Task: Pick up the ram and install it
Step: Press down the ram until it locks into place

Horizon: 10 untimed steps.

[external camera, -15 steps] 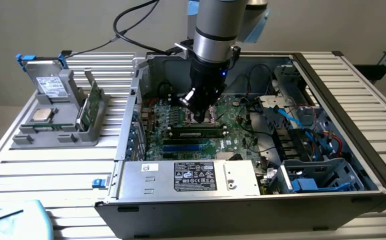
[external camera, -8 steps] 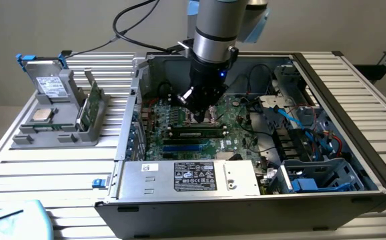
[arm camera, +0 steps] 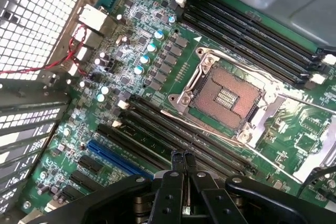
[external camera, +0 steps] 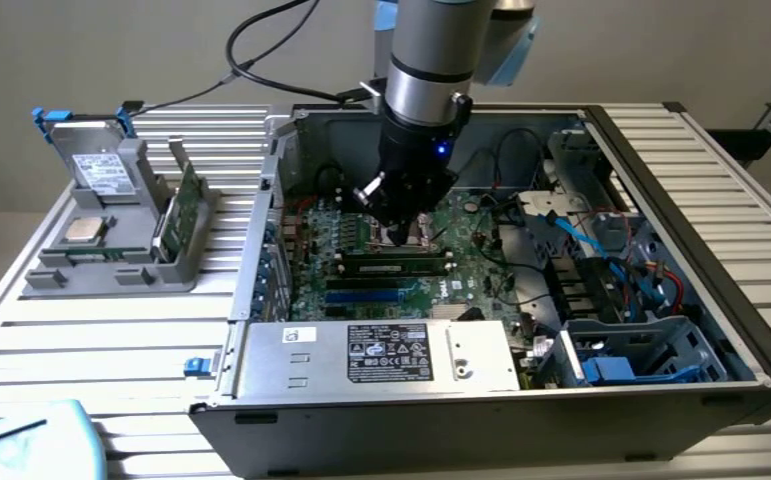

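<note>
Grey power supply (external camera: 382,355) up front, arm reaching into the open computer case (external camera: 705,190).

On the exterior view's left, a grey holder (external camera: 118,255) carries a green board standing on edge; mid-case a ram (external camera: 392,267) stick sits seated in its slot, and just above it the gripper (arm camera: 182,157) hovers with fingers pressed together (holding nothing).

You've got the ram (external camera: 388,266) at frame centre in the exterior view: a long, narrow green stick with a row of small black chips along its face. It stands on edge and runs left to right. It sits down in the bank of black slots (external camera: 382,284) on the motherboard (external camera: 472,250), level, with nothing gripping it.
</note>
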Each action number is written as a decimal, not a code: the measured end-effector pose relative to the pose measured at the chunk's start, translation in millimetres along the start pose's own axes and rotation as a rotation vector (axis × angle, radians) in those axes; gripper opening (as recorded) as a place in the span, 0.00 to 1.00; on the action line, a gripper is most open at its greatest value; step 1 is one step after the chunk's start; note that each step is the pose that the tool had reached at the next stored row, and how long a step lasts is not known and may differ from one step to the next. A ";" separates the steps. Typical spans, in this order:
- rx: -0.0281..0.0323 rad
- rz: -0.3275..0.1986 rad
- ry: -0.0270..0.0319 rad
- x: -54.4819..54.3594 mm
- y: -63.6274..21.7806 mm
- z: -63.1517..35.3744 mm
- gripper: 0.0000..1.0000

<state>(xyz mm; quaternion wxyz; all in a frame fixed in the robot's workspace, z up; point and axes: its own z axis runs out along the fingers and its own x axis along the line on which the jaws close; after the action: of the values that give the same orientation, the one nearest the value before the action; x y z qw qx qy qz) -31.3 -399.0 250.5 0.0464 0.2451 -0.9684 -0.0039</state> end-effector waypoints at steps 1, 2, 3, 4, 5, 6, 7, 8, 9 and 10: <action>0.0035 0.009 0.0006 0.0 0.0 0.0 0.11; 0.0070 0.017 0.0011 0.0 0.0 0.0 0.11; 0.0112 0.025 0.0018 0.0 0.0 0.0 0.11; 0.0156 0.034 0.0022 0.0 0.0 0.0 0.11; 0.0200 0.042 0.0027 0.0 0.0 0.0 0.11; 0.0241 0.050 0.0030 0.0 0.0 0.0 0.11; 0.0283 0.059 0.0032 0.0 0.0 0.0 0.11; 0.0323 0.067 0.0031 0.0 0.0 0.0 0.11; 0.0358 0.075 0.0027 0.0 0.0 0.0 0.11; 0.0386 0.083 0.0019 0.0 0.0 0.0 0.11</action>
<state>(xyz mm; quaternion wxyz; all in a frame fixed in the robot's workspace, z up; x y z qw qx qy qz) -31.3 -399.0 250.5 0.0427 0.2058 -0.9775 0.0170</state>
